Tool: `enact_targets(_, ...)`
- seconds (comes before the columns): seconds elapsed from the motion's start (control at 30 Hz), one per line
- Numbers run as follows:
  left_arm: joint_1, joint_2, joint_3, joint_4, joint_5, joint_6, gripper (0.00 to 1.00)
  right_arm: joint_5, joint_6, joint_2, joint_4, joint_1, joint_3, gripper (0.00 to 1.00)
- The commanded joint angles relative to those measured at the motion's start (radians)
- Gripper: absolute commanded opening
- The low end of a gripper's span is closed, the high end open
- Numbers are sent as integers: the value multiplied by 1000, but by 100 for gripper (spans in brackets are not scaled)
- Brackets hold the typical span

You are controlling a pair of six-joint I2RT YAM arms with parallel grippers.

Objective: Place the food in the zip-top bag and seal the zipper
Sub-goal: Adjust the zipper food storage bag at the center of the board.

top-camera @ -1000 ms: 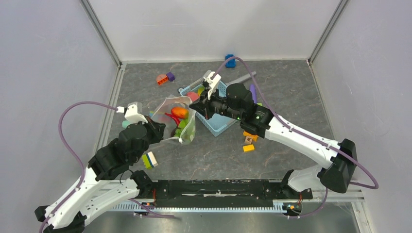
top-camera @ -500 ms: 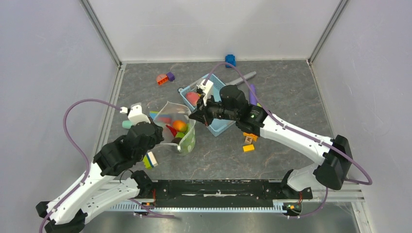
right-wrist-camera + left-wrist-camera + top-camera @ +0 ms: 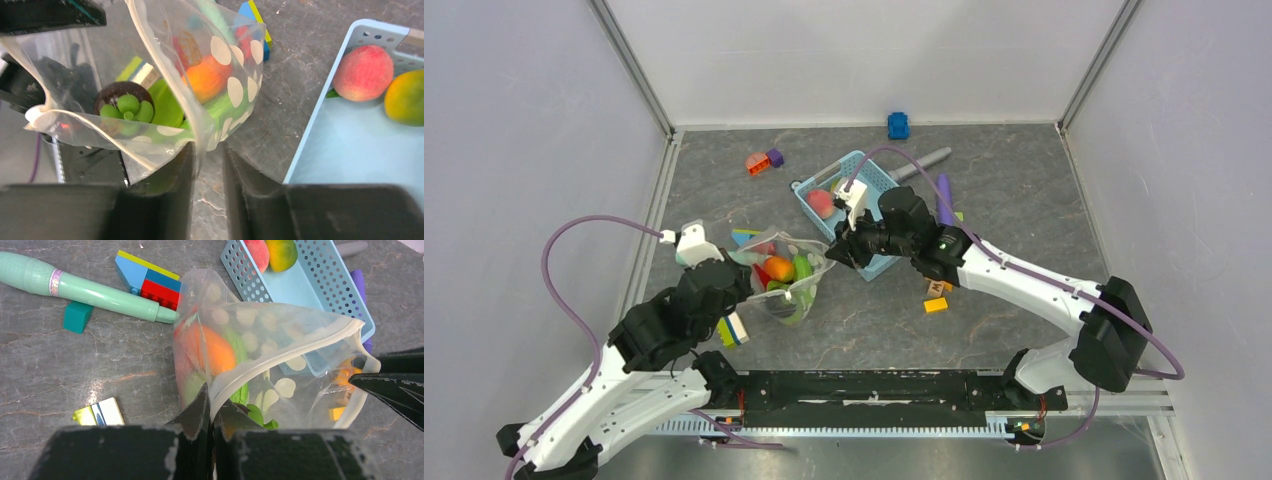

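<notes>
Currently left end effector pinches one zip-top bag; right end effector slightly parted.

**No legible writing in any view**

In the overhead view, a small tan block just right of centre carries a dark mark that may be a letter, but it is too small to read. In the left wrist view, the mint-green marker at the upper left has a purple band round its barrel, and any print on the band is too blurred to make out. The zip-top bag at the centre of that view bears only rows of white dots.
</notes>
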Motion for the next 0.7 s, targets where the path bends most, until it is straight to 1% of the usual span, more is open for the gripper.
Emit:
enact_targets(0.0, 2, -14, -11, 41, -28, -22, 7, -27, -61, -1, 58, -16, 43, 51)
enact_targets(0.03, 1, -14, -14, 43, -28, -25, 7, -40, -67, 0, 58, -20, 54, 60)
enact_targets(0.07, 1, -12, -17, 49, -26, -25, 7, -50, -69, 1, 63, -28, 64, 65)
enact_targets(0.1, 1, -12, -21, 55, -21, -26, 6, -64, -68, -1, 68, -35, 70, 71)
enact_targets(0.2, 1, 0, -22, 68, -17, -22, 6, -108, -71, -9, 79, -53, 96, 97)
enact_targets(0.27, 1, 6, -20, 70, -22, -20, 6, -129, -92, -27, 78, -59, 106, 98)
enact_targets(0.33, 1, 9, -19, 74, -25, -20, 6, -109, -117, -50, 78, -63, 102, 98)
enact_targets(0.53, 1, 4, -27, 84, -36, -20, 5, 116, -119, -135, 78, -83, 42, 98)
enact_targets(0.67, 1, -5, -31, 87, -39, -22, 4, 253, -94, -119, 79, -108, 30, 98)
